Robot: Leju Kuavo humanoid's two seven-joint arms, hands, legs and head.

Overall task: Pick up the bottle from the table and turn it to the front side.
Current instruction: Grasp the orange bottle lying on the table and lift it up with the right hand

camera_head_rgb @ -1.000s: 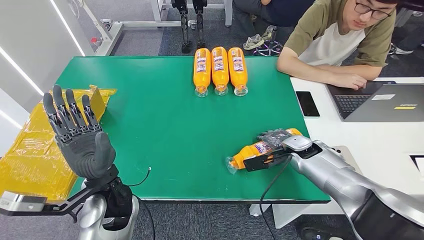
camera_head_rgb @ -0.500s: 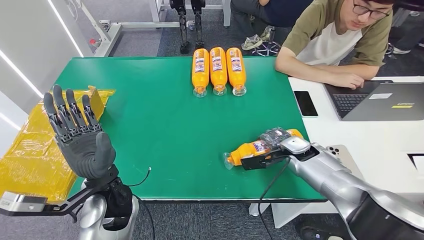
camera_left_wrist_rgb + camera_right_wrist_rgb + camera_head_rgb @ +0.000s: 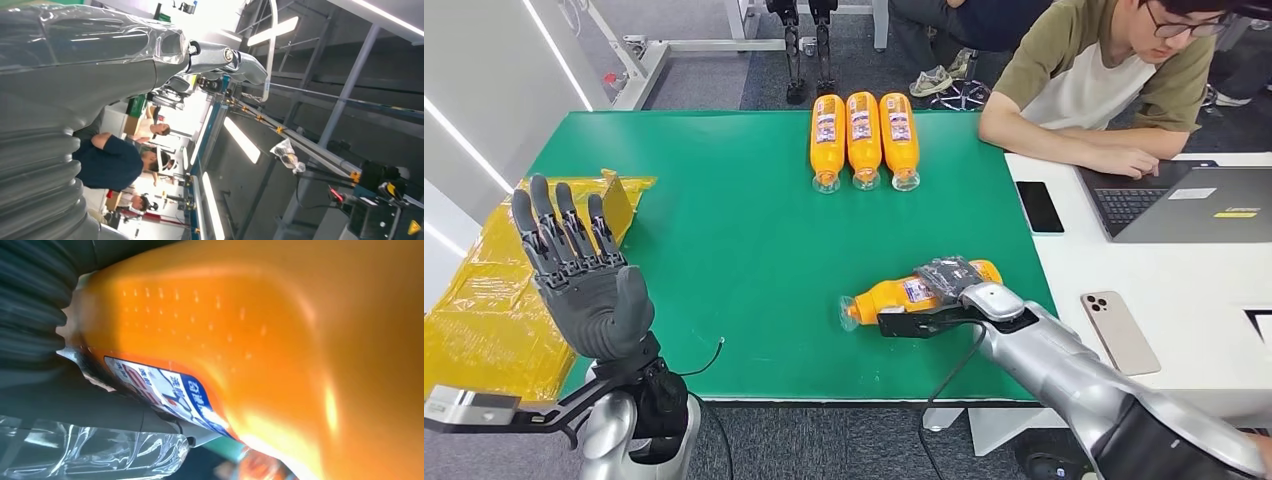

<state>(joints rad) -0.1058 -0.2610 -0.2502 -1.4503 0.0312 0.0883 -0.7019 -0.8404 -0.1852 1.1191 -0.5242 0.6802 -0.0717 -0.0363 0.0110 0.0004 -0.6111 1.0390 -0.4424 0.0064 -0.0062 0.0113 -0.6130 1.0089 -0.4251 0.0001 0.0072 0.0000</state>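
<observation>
Surface: green table [image 3: 724, 250], which we look down on from the head view; a white desk [image 3: 1184, 280] stands against its right edge.
Task bottle: we see the orange bottle [image 3: 894, 295] lying on its side near the table's front right corner, its clear cap end pointing toward the table's middle and its base toward the right edge.
Right hand: our right hand [image 3: 949, 290] lies over the bottle's base half, dark fingers wrapped across the top of the body beside the label, so we hold it; in the right wrist view the orange body [image 3: 280, 350] and its blue and white label press right against the hand. We cannot tell whether the bottle is touching the table.
Left hand: our left hand [image 3: 579, 270] is raised at the front left corner, palm turned up toward the head camera, fingers upright and apart, holding nothing, well apart from the bottle.
Other bottles: three orange bottles [image 3: 862, 140] lie side by side at the far edge, touching, caps pointing toward us.
Left of the table: yellow plastic wrapping [image 3: 484, 300] lies beside the left edge.
White desk: a dark phone [image 3: 1039, 207] sits near the table's right edge, a light phone [image 3: 1119, 332] nearer us, a laptop [image 3: 1184, 205] farther right.
Person: a person [image 3: 1104, 80] leans on the desk's far side with one hand by the laptop.
</observation>
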